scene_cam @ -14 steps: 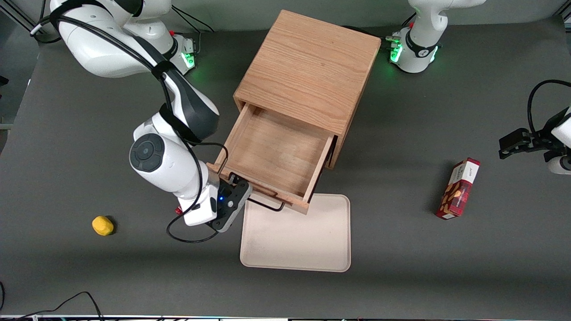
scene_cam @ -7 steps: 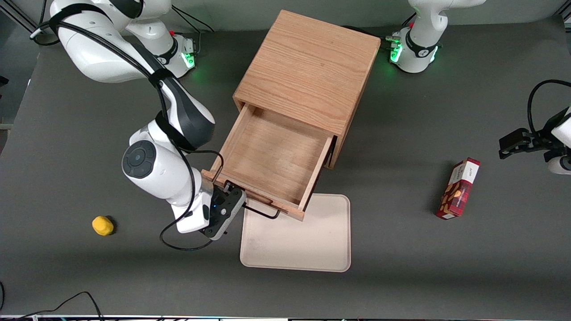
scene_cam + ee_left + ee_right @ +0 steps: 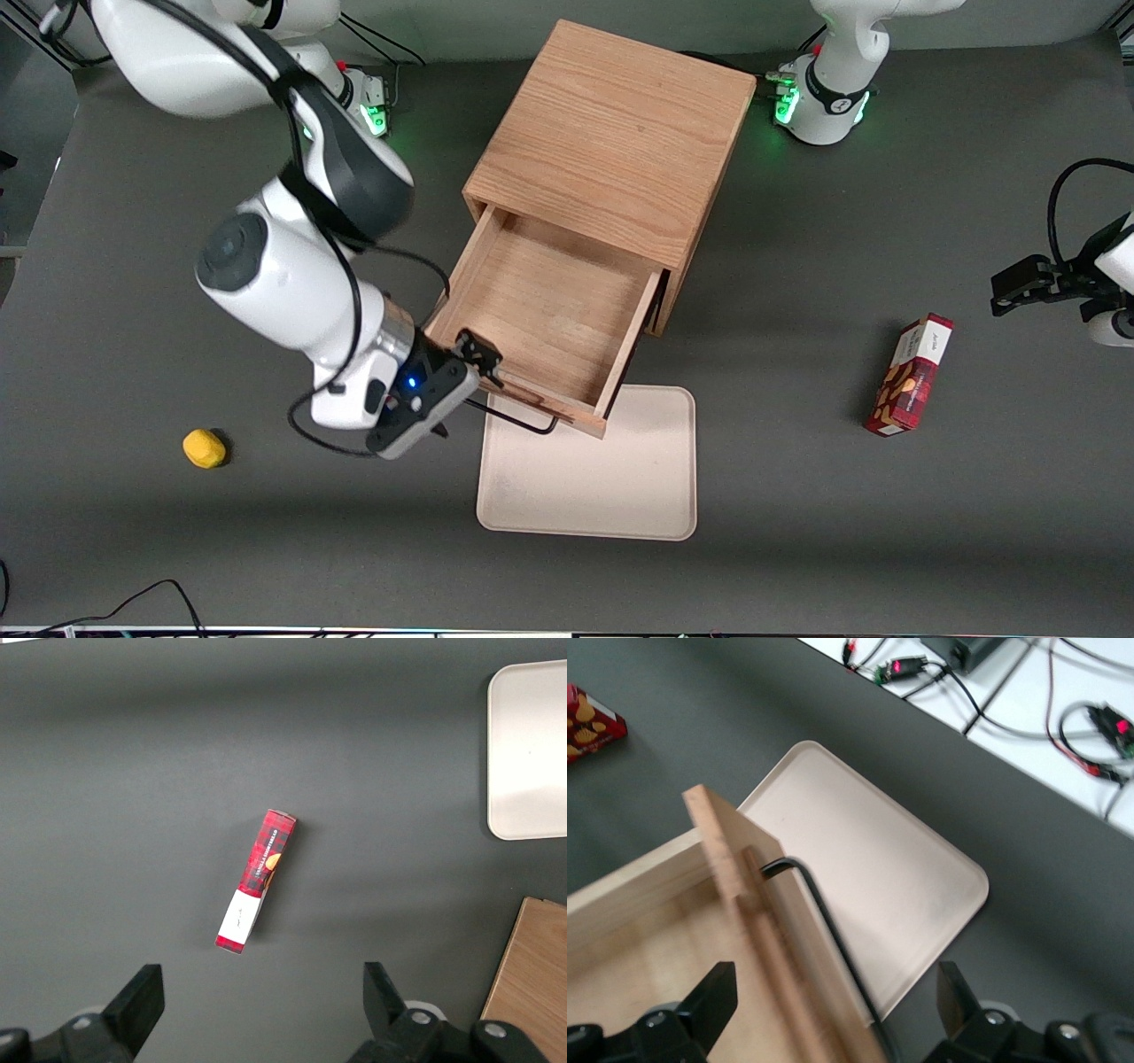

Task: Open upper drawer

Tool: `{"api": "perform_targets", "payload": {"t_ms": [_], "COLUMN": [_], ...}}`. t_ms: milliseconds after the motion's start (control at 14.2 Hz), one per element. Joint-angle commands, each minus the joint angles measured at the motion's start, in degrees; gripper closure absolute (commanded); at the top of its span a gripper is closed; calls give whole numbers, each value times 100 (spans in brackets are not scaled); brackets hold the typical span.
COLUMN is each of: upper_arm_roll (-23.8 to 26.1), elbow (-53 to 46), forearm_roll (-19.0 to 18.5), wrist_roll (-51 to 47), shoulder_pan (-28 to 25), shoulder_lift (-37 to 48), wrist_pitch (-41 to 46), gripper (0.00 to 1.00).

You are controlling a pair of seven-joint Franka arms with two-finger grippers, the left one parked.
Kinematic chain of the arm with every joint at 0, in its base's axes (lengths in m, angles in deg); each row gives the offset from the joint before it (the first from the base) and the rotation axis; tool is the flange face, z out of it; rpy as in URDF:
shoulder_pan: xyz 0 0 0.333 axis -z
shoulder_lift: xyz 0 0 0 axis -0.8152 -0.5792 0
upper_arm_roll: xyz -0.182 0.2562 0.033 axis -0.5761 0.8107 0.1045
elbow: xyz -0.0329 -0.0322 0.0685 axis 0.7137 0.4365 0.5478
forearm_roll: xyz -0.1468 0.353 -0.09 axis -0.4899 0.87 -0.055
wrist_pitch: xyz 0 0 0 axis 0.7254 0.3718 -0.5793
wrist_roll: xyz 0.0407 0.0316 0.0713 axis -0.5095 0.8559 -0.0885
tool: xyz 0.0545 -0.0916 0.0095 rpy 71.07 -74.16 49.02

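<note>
The upper drawer (image 3: 540,310) of the oak cabinet (image 3: 611,133) stands pulled well out, its wooden tray bare inside. Its thin black wire handle (image 3: 523,421) hangs over the tray's edge nearest the front camera. My right gripper (image 3: 459,392) is open and holds nothing. It hovers above the drawer front's corner toward the working arm's end. In the right wrist view the gripper (image 3: 835,1001) has its fingers wide apart, straddling the drawer front (image 3: 647,930) and handle (image 3: 824,912) from above. The lower drawer is hidden under the upper one.
A cream tray (image 3: 589,470) lies on the table in front of the open drawer, also in the right wrist view (image 3: 868,859). A yellow lump (image 3: 204,447) lies toward the working arm's end. A red box (image 3: 912,377) lies toward the parked arm's end, also in the left wrist view (image 3: 257,881).
The drawer slid out a little more, then stopped. My gripper has risen above the drawer front's corner.
</note>
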Motion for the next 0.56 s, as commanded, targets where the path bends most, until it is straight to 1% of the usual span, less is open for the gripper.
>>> {"api": "perform_targets", "payload": {"t_ms": [0, 141, 212, 282, 353, 494], "upper_arm_roll": [-141, -168, -395, -789, -1062, -1458], "elbow": [657, 1429, 1825, 2255, 2633, 3153], "forearm_roll": [19, 10, 1, -16, -51, -26], "wrist_roll": [-846, -892, -909, -918, -927, -1023], "shoulder_pan": [172, 610, 630, 543, 421, 428], "shoulder_lift": [1265, 2083, 2522, 3005, 3384, 3974], "wrist_pitch": [843, 1020, 1030, 986, 960, 942], "gripper": [0, 0, 0, 0, 0, 0]}}
